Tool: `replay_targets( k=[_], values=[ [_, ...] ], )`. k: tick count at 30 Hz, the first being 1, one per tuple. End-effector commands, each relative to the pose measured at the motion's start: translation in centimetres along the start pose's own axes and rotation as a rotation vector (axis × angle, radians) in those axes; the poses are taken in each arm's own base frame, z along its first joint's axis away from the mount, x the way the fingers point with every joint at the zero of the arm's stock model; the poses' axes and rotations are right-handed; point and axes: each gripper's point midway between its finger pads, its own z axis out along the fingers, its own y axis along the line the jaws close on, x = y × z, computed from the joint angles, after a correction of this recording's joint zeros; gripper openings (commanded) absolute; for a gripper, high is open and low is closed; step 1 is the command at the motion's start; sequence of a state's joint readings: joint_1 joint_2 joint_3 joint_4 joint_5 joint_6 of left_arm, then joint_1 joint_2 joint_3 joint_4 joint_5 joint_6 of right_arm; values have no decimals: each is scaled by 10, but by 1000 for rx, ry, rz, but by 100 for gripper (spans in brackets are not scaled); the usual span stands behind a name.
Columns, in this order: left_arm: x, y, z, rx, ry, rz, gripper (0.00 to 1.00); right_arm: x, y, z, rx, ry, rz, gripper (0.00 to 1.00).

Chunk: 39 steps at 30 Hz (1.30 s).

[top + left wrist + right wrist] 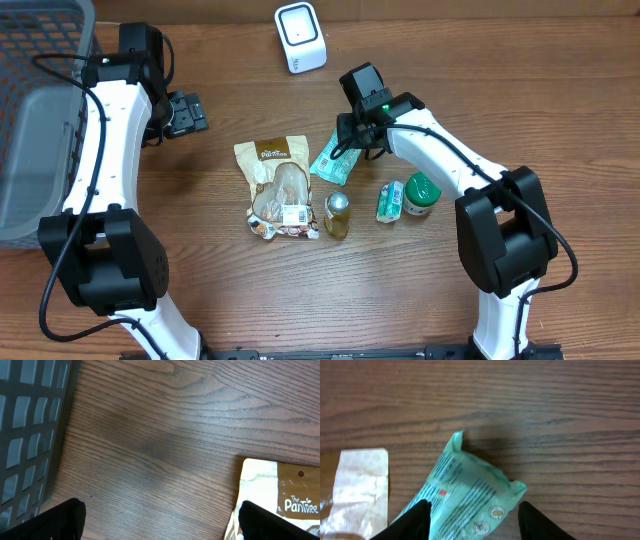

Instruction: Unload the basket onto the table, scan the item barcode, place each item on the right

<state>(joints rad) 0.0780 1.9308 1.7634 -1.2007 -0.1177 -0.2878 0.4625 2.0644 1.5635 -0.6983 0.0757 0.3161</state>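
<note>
A teal printed packet (465,487) sits below the fingers of my right gripper (472,510), which is part open. From overhead, this teal packet (333,162) lies on the wood below the right gripper (352,140) at the table's middle. The white barcode scanner (300,38) stands at the back of the table, apart from the packet. My left gripper (188,112) is open at the left over bare wood, nothing between its fingers (60,520).
A brown Pantree snack bag (275,185) lies left of the packet, its corner showing in the left wrist view (280,490). A small bottle (337,215), a second teal packet (390,200) and a green-lidded jar (421,195) lie nearby. A grey basket (40,120) stands far left.
</note>
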Motion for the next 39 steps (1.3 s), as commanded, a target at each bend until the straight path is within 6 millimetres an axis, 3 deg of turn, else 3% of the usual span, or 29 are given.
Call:
replay_targets(
  k=[1, 9, 21, 25, 31, 35, 39],
  values=[
    [-5, -3, -11, 0, -36, 12, 100, -13, -8, 0, 35, -37, 61, 51],
    [-5, -4, -11, 0, -35, 12, 100, -3, 9, 21, -63, 6, 52, 45],
    [-5, -3, -11, 0, -36, 12, 100, 6, 42, 16, -245, 57, -9, 43],
    [-5, -3, -11, 0, -36, 12, 100, -2, 45, 13, -257, 20, -58, 47],
    [-5, -4, -11, 0, -35, 12, 100, -38, 31, -8, -241, -54, 29, 52],
    [-5, -4, -11, 0, -35, 12, 99, -39, -3, 0, -118, -50, 120, 53],
    [-5, -3, -11, 0, -36, 12, 99, -34, -13, 6, -88, -35, 130, 54]
  ],
)
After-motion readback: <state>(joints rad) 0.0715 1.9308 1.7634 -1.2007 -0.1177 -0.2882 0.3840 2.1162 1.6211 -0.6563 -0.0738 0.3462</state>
